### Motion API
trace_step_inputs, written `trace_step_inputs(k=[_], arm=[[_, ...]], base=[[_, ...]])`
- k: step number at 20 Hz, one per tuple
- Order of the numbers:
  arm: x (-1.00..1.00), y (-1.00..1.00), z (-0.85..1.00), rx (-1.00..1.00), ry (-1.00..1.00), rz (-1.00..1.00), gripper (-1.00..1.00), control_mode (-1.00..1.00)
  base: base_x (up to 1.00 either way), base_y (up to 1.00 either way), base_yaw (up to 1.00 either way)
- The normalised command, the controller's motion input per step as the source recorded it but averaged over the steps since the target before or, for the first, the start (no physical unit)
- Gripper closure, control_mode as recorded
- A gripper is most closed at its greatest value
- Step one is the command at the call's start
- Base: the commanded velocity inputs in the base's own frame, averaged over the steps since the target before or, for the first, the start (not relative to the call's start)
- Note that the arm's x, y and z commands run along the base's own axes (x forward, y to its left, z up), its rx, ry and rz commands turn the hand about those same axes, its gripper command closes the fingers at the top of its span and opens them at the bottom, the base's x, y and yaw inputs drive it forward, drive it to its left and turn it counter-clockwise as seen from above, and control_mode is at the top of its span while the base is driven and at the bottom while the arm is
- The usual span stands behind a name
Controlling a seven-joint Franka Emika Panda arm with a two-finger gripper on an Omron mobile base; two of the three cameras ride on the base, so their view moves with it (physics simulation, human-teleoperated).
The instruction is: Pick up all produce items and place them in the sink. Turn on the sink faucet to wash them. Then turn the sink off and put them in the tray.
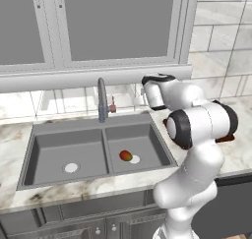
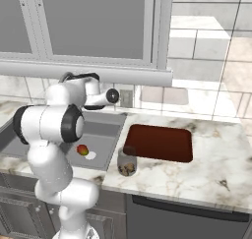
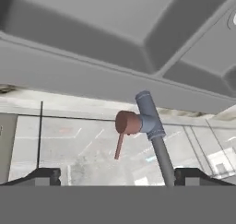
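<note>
A small red fruit with a green-yellow patch lies in the right basin of the dark grey sink, beside the pale drain. The grey faucet stands behind the divider between the basins, and its red-tipped lever sticks out to one side. My gripper is open, holds nothing and faces the faucet's base and lever from a short distance. The hand hovers above the sink's back right corner. The dark red-brown tray lies on the counter right of the sink.
A glass jar with brownish contents stands on the counter between sink and tray, near the front edge. Grey wall cabinets hang above the faucet. The marble counter stretches to the right of the tray.
</note>
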Motion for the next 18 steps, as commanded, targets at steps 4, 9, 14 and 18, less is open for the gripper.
trace_step_inputs(k=[4,9,14,18], arm=[[-1.0,-0.37,0.53,-0.37,-0.22,0.38,-1.0,-1.0],[-0.88,-0.22,0.46,-0.49,-0.12,0.56,-1.0,-1.0],[-0.63,0.0,0.02,-0.54,-0.13,0.64,-1.0,-1.0],[0.08,0.0,-0.34,-0.32,-0.24,0.72,-1.0,-1.0]], base=[[0.0,0.0,0.0],[0.0,0.0,0.0],[0.0,0.0,0.0],[0.0,0.0,0.0]])
